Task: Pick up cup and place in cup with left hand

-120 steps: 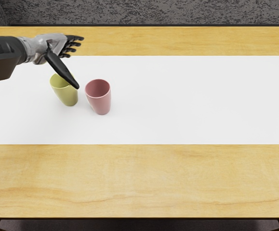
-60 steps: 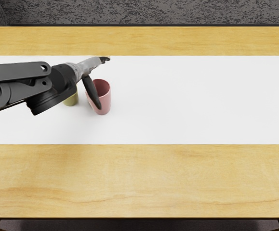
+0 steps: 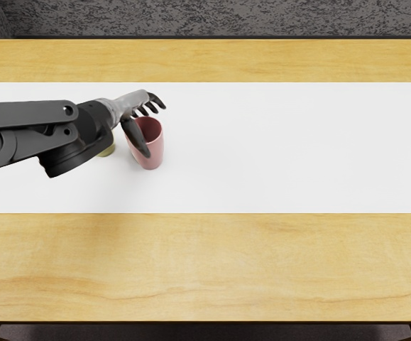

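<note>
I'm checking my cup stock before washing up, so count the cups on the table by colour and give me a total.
Pink cups: 1, standing on the white strip, partly behind the left hand
Yellow-green cups: 1, mostly hidden by the left arm
Total: 2 cups

The table (image 3: 205, 263) was light yellow wood with soft, wavy lines. A flat white strip (image 3: 297, 149) went across it from side to side. Wood showed along the far edge, and a wider bit showed along the near edge. Past the far edge was something gray and speckled (image 3: 262, 18).
</note>
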